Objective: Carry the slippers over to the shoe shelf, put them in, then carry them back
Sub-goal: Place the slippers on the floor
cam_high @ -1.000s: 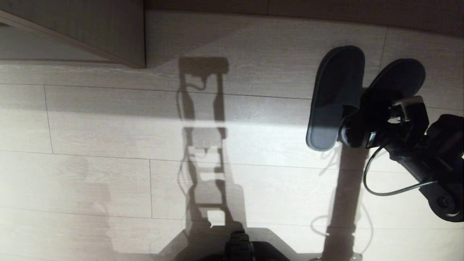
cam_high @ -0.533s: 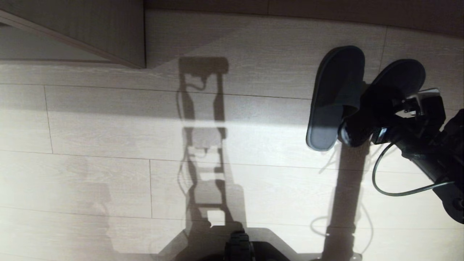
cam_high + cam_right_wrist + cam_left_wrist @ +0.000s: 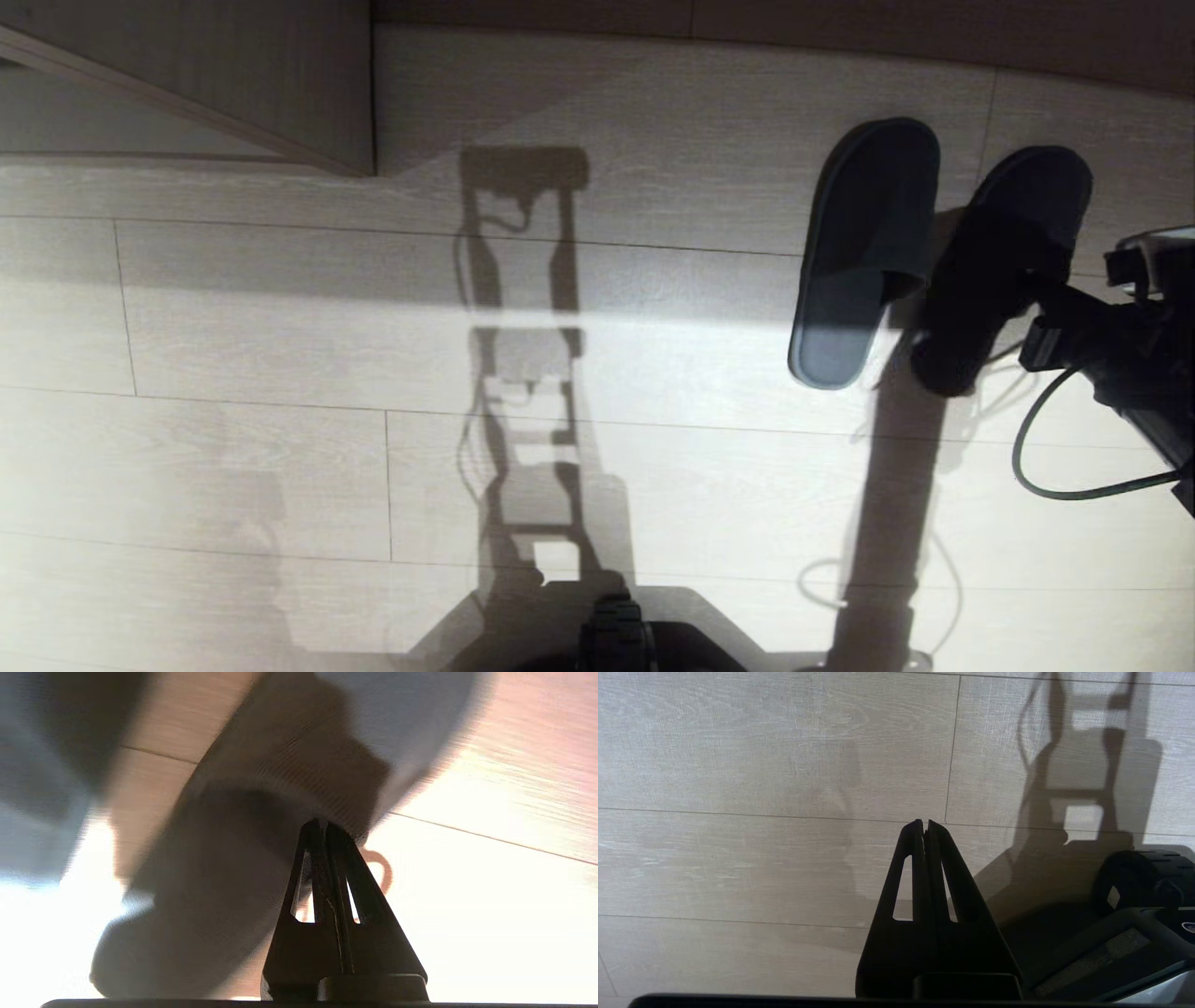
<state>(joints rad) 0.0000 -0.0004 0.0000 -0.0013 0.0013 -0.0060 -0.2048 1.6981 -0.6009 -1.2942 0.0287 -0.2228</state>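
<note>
Pale plank floor is filling my head view, striped with sun and carrying the rig's own long shadow. A corner of taupe board, likely the shelf, is showing at the upper left, well apart from the slippers, which are lying side by side at the right.

What is changing: my right arm is sliding off toward the right edge. A second ago it was lying across the right slipper only; the left slipper is fully uncovered and flat on the floor, and the right gripper is hanging at the band of the right slipper. That slipper has shifted and looks slightly tilted, so I am judging that the arm is dragging or lifting it by the band. In the wrist view the fingers are pressed together with their tips against the dark band fabric, but the blur is keeping me from saying whether a fold is pinched between them.

The left gripper is hanging parked above bare floor, fingers pressed together, holding nothing.

For the task, I am reading this as only one slipper coming along at best; the other is being left behind. I am expecting a re-grip to be needed before any carry toward the shelf.
</note>
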